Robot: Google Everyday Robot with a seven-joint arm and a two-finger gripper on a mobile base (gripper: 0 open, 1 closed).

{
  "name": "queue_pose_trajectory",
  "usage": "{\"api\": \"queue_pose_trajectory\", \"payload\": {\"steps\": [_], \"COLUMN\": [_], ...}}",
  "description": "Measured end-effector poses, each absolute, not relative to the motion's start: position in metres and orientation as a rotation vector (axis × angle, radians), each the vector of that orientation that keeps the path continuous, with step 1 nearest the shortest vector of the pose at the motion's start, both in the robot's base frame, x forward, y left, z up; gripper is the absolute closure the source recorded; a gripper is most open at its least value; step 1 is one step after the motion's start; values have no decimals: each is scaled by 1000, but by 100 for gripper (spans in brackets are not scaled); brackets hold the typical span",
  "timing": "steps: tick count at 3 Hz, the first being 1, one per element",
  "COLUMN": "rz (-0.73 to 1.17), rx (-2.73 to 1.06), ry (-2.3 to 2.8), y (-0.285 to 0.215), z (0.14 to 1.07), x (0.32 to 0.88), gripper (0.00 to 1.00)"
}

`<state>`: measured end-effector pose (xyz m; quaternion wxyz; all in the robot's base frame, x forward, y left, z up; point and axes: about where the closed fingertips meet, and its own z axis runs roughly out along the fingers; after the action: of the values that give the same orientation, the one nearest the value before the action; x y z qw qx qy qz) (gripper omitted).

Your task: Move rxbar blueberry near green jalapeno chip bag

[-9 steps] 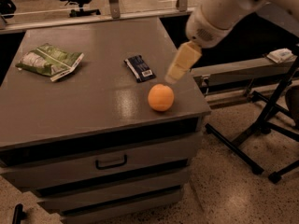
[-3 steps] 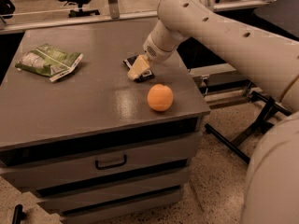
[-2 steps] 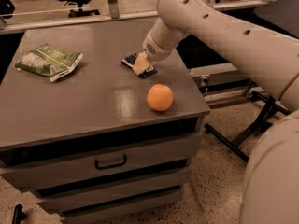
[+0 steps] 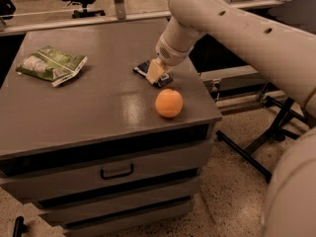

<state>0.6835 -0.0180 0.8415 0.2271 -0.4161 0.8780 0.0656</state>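
**Tool state.** My gripper (image 4: 155, 71) is down at the cabinet top (image 4: 98, 117), directly over the rxbar blueberry (image 4: 141, 69). It is closed, but I cannot tell whether it holds the bar, because the gripper body hides the contact.

**Handling (judged).** The bar should be light, flat and thin, with a slick wrapper over a firm, slightly pliable core. It is not fragile. It lies low on the surface, so the hold should come from above, across the narrow width at mid-length. Light pressure may let the wrapper slide.

**Orientation.** The long axis runs diagonally. One end shows on the left, far side of my gripper; the other shows on the right, near side. The middle is hidden beneath the gripper.

**Surroundings.** The green jalapeno chip bag (image 4: 49, 63) lies well to the left of my gripper. The orange (image 4: 169, 102) sits just on its near side, apart from the bar.
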Motion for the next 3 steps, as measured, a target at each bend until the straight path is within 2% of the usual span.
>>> {"api": "queue_pose_trajectory", "payload": {"steps": [1,2,3], "rz": [56,5,22], "rx": [-1300,-1448,-1551], "ry": [2498,2462,2378], "y": [-59,-74,-72], "z": [850,859,856], "x": [635,622,632], "gripper": [100,100,100]}}
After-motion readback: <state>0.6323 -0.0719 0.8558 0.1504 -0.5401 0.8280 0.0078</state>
